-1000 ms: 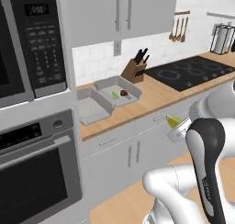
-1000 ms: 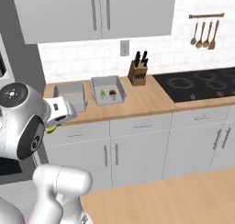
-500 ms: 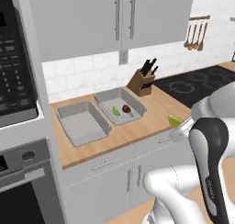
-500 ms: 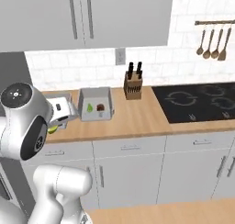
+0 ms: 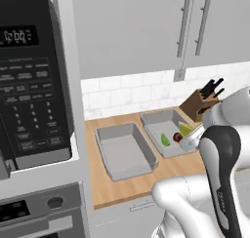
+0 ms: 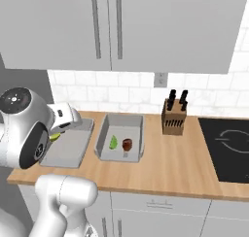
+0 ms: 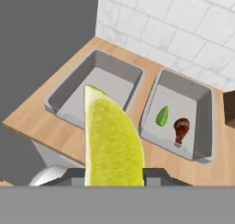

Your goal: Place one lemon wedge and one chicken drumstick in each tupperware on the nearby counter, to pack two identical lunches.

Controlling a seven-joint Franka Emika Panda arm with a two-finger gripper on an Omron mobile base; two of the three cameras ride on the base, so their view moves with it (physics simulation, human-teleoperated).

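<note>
- Wooden counter (image 6: 160, 170) is carrying both tupperware boxes side by side.
- Nearest, the fingers are gripping a lemon wedge (image 7: 112, 142), hovering short of the boxes.
- At eleven o'clock, the empty tupperware (image 7: 94, 90) is sitting on the counter.
- At one o'clock, the filled tupperware (image 7: 202, 113) is holding a green wedge (image 7: 162, 116) and a drumstick (image 7: 181, 129); half is looking done.

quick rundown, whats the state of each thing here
Yellow-green lemon wedge: held in the hand.
Left light-grey tupperware box: nothing in it.
Right light-grey tupperware box: holds a green wedge and a brown chicken drumstick.
Upper cabinet doors: closed.
</note>
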